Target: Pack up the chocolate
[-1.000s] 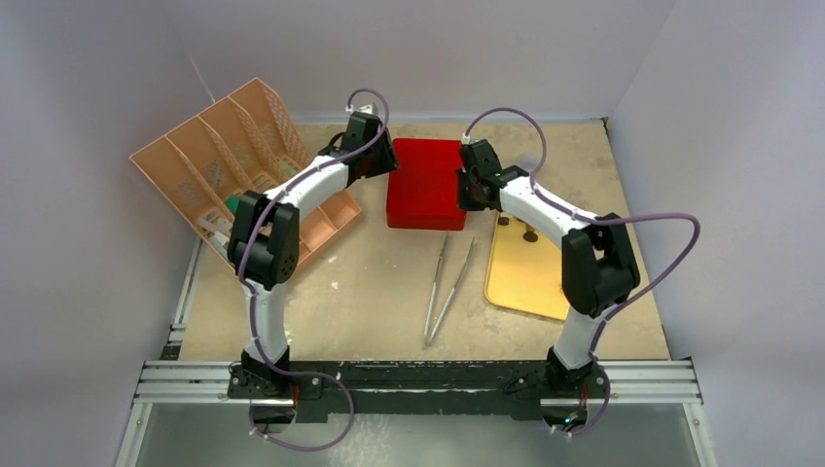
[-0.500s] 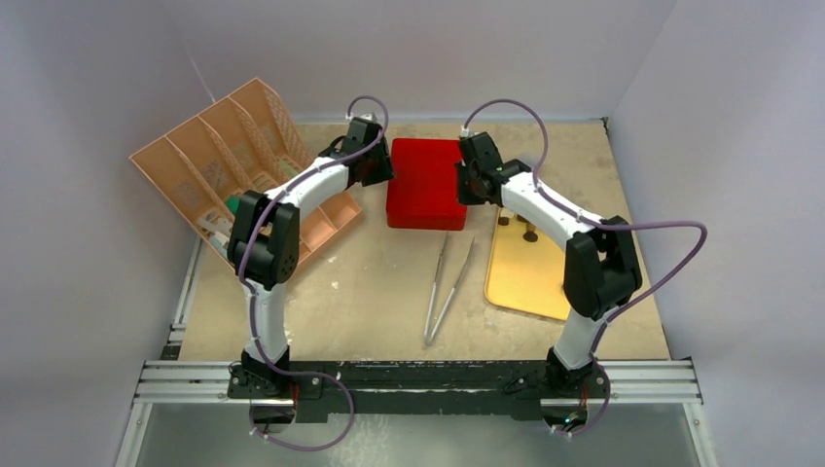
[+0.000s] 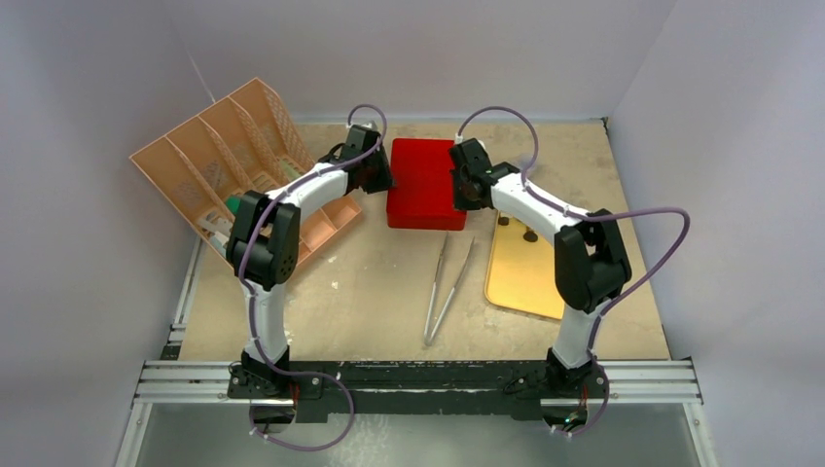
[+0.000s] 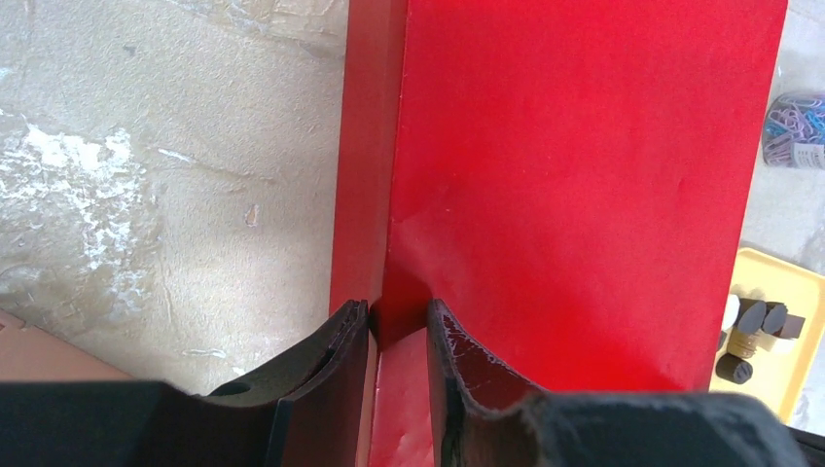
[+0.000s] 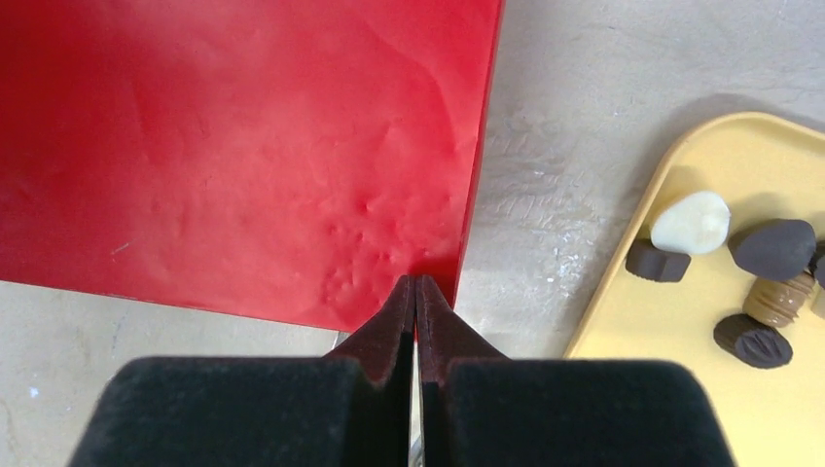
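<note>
The chocolate (image 5: 775, 248) lies on a yellow tray (image 5: 623, 321): a few dark pieces, one white (image 5: 691, 222) and one tan. It also shows in the left wrist view (image 4: 754, 326) and small in the top view (image 3: 530, 233). A closed red box (image 3: 423, 182) stands at mid-back. My left gripper (image 4: 397, 316) pinches the lid's left edge, one finger on the side wall and one on top; it sits at the box's left side (image 3: 387, 178). My right gripper (image 5: 416, 282) is shut, tips at the lid's near right corner (image 3: 457, 190), with nothing visible between them.
Long metal tweezers (image 3: 448, 287) lie in front of the box. A peach file organiser (image 3: 233, 156) leans at the back left. A small jar of paper clips (image 4: 798, 126) stands right of the box. The yellow tray (image 3: 525, 277) lies right of the tweezers.
My right gripper is still at the box's right edge. My left gripper has shifted slightly down along the box's left edge. The box has not moved.
</note>
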`<state>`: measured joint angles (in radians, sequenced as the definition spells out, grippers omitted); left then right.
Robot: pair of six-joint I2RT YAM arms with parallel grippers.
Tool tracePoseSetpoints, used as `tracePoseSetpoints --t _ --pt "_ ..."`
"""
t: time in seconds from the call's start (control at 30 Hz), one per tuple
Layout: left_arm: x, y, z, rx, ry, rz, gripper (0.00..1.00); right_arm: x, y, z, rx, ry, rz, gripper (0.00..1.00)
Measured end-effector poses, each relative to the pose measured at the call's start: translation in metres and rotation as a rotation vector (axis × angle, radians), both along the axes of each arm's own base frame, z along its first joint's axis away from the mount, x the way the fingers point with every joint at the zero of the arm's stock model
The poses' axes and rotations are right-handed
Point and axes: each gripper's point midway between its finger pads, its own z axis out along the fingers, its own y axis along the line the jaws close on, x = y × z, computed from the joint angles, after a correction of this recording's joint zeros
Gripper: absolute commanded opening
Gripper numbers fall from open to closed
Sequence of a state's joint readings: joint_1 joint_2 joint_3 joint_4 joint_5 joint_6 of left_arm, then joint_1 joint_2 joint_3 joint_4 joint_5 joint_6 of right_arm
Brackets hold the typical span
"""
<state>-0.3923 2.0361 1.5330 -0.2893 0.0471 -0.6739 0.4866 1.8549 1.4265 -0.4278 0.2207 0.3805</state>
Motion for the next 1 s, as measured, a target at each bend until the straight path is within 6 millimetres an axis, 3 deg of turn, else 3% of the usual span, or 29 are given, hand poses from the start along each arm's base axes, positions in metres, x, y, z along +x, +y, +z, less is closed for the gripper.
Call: tracePoseSetpoints --t 0.27,0.57,0.67,0.83,1.0 --pt "-0.001 0.0 0.001 -0.03 0.019 0.005 0.27 -0.006 -0.003 0.009 -0.051 0.012 -0.001 0.0" --pt "-0.002 0.002 0.012 -0.03 0.018 0.009 0.26 0.006 0.011 0.06 0.053 -0.116 0.027 0.0" --pt "-0.002 0.002 0.019 -0.036 0.003 0.009 0.26 0.005 0.013 0.048 0.055 -0.099 0.03 0.0" --pt "-0.007 0.004 0.013 -0.033 0.011 0.009 0.26 -0.004 0.01 -0.007 0.005 0.018 0.024 0.0" --pt "-0.01 0.005 0.008 -0.027 0.027 0.01 0.25 -0.001 0.012 -0.005 0.018 0.006 0.022 0.0"
